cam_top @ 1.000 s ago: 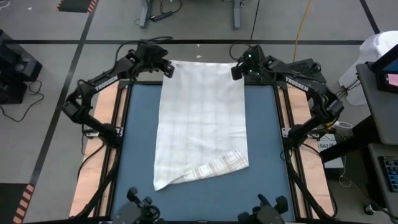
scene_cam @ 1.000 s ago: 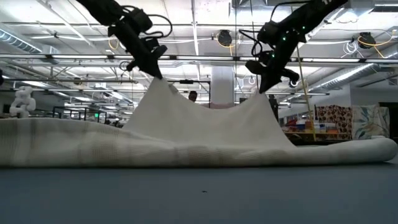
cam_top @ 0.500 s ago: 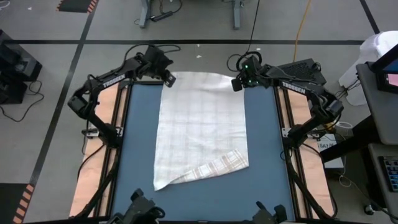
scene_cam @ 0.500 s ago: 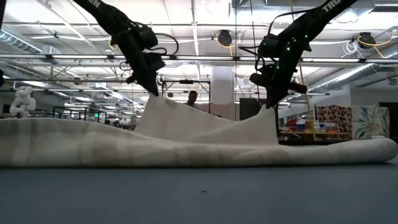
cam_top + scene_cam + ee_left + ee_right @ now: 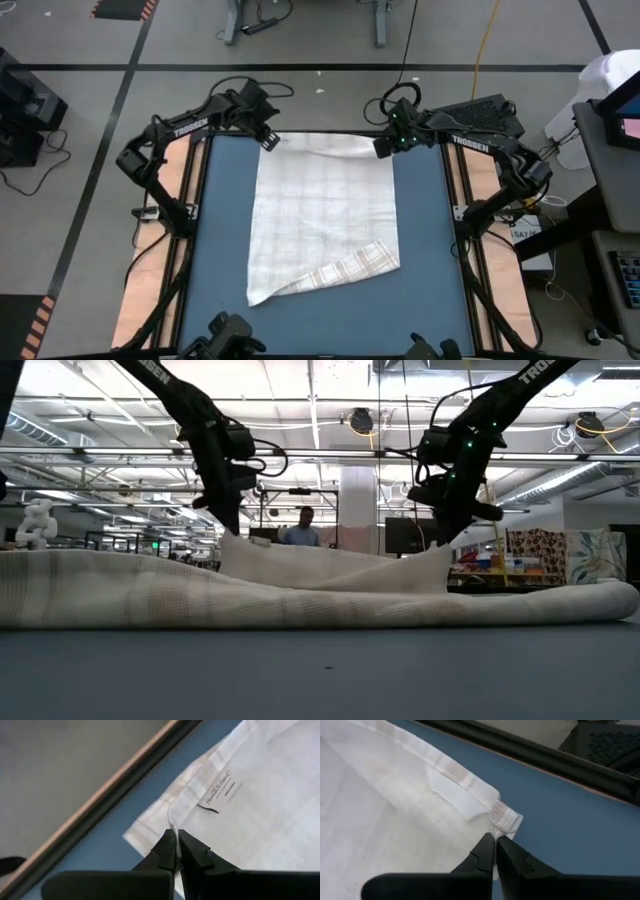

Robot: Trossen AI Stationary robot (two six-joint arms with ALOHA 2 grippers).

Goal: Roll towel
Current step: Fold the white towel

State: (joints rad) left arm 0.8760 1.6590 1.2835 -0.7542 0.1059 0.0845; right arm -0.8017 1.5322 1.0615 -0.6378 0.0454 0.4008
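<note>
- High view: the towel [image 5: 322,215] lies spread along the middle of the blue table [image 5: 222,240], with its near corner folded back on itself at the near right and its far edge lifted and turned inward.
- Left gripper [image 5: 268,141] is at the far left corner of the towel. In the left wrist view its fingers [image 5: 165,854] are pinched narrow on a thin fold of the hem.
- Right gripper [image 5: 383,146] is at the far right corner. In the right wrist view its fingers [image 5: 484,854] are likewise closed on the very tip of the corner, with little cloth between them.
- Low view: both held corners stand raised above the table and the cloth sags between them.
- Risk, judged: either grip is shallow, the right one especially. A pull along the table could slip a corner free and leave the roll lopsided.
- Risk, judged: unequal travel of the two arms would skew the fold line, giving a cone instead of an even roll. The slack middle could also bunch instead of turning over.
- Risk, judged: the folded near corner may thicken one end of the roll.
- Room: bare blue table shows on both sides of the towel and beyond its near end. The far edge sits close to the table's far frame, so free travel lies toward the near side.
</note>
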